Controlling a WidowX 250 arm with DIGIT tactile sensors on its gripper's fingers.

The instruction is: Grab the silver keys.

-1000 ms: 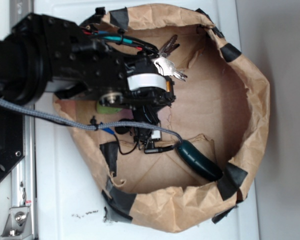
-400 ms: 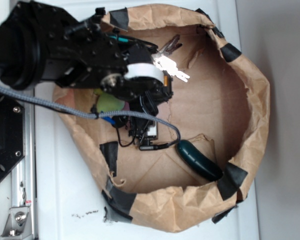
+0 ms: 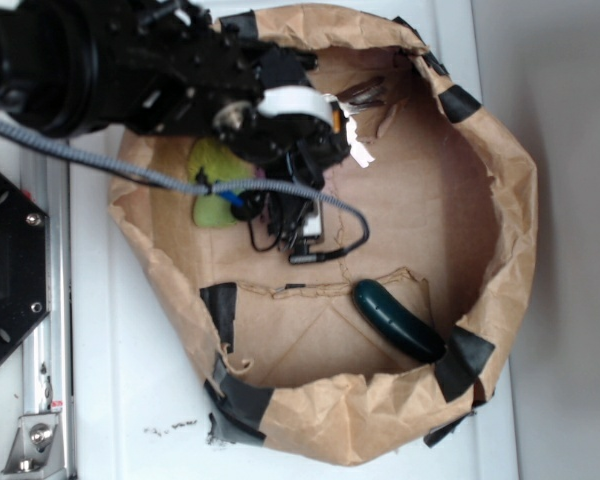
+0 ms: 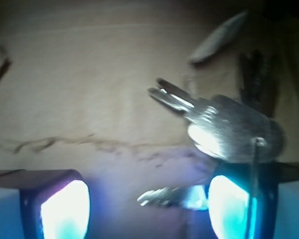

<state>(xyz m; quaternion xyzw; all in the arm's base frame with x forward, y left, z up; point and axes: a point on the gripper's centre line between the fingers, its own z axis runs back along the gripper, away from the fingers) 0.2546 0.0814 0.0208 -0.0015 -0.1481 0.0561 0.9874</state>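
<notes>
The silver keys (image 4: 224, 127) lie on the brown paper near the top of the paper bag (image 3: 510, 200), just beside one finger of the gripper (image 4: 147, 206). Its two fingers stand apart, with the blade of one key reaching in between them. A green toy (image 3: 212, 170) and a dark green object (image 3: 398, 320) lie in the bag too.
</notes>
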